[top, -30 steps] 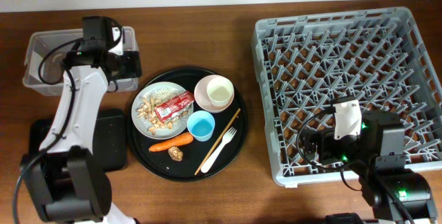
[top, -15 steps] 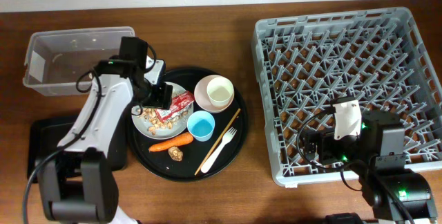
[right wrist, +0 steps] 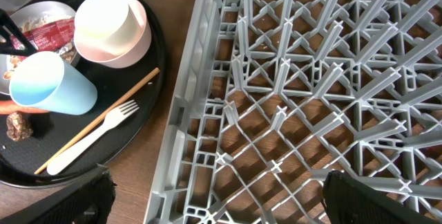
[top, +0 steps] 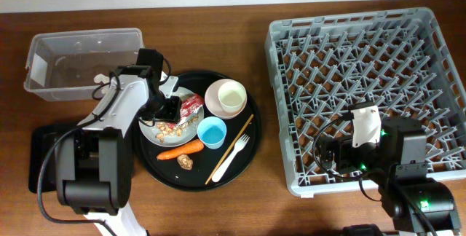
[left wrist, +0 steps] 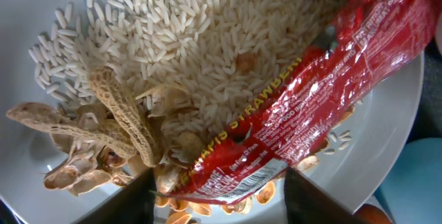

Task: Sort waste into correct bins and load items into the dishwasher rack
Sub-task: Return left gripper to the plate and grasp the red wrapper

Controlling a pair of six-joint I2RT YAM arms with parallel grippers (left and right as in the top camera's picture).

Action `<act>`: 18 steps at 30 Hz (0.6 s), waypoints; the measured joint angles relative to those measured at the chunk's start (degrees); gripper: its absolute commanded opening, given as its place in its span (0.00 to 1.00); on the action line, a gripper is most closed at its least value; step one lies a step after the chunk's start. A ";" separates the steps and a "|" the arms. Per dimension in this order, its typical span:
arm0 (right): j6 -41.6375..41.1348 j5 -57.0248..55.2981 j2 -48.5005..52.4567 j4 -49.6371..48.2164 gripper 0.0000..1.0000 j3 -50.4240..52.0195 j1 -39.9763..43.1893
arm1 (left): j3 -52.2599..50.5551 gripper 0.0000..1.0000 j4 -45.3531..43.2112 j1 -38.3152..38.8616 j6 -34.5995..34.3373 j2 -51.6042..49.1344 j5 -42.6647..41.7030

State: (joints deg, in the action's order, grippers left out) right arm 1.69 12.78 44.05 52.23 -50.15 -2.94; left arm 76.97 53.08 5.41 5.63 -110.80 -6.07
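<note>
1. Left gripper (left wrist: 217,200): fingers half open, closing and empty, low over the pale grey plate (left wrist: 397,158), one finger on each side of the left end of the red snack wrapper (left wrist: 311,106); whether they touch the film cannot be told
2. Red snack wrapper: lies aslant on the plate, resting on the rice (left wrist: 179,30), just beside the peanut shells (left wrist: 117,131); the plate sits at the left of the round black tray (top: 244,159)
3. Handling, as a judgement: the wrapper is thin glossy film, very light, soft and slippery, so it will crumple rather than resist; take it across the narrow end now between the fingers, and close fully, since a loose pinch may let it slide out
4. Risk: going too deep may scoop up rice or shells, and grains may cling to the film
5. Bins: clear plastic tub (top: 80,61) at far left; shallow black tray (top: 38,148) at near left, partly hidden by the arm
6. Right gripper (right wrist: 221,207): fingers wide apart, holding nothing, over the near left part of the dishwasher rack (top: 364,68)
</note>
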 measured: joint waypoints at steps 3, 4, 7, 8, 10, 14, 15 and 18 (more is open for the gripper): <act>0.00 0.00 0.00 0.02 0.99 0.00 0.00 | 0.00 0.26 0.02 0.00 0.26 -0.11 -0.02; -0.04 0.00 0.00 0.02 0.99 0.00 0.00 | 0.00 0.23 0.00 0.00 0.52 -0.11 0.00; 0.00 0.00 0.00 0.00 0.99 0.00 0.00 | 0.00 0.19 0.02 0.00 0.61 -0.11 0.02; -0.02 0.00 0.00 0.02 0.99 0.00 0.00 | 0.00 0.18 0.04 0.00 0.59 -0.11 0.00; 0.04 0.00 0.00 0.02 0.99 0.00 0.00 | 0.00 0.11 0.28 0.00 0.59 -0.11 0.02; 0.02 0.00 0.00 0.02 0.99 0.00 0.00 | 0.00 0.05 1.62 0.00 0.57 -0.11 0.04; -0.04 0.00 0.00 0.00 0.99 0.00 0.00 | 0.00 0.05 2.16 0.00 0.63 -0.11 0.04; 0.02 0.00 0.00 0.02 0.99 0.00 0.00 | 0.22 0.02 3.45 0.00 0.61 -0.11 0.07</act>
State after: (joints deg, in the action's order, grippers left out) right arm 1.72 12.78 44.05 52.25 -50.15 -2.94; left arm 77.19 56.53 5.41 6.24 -110.91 -6.00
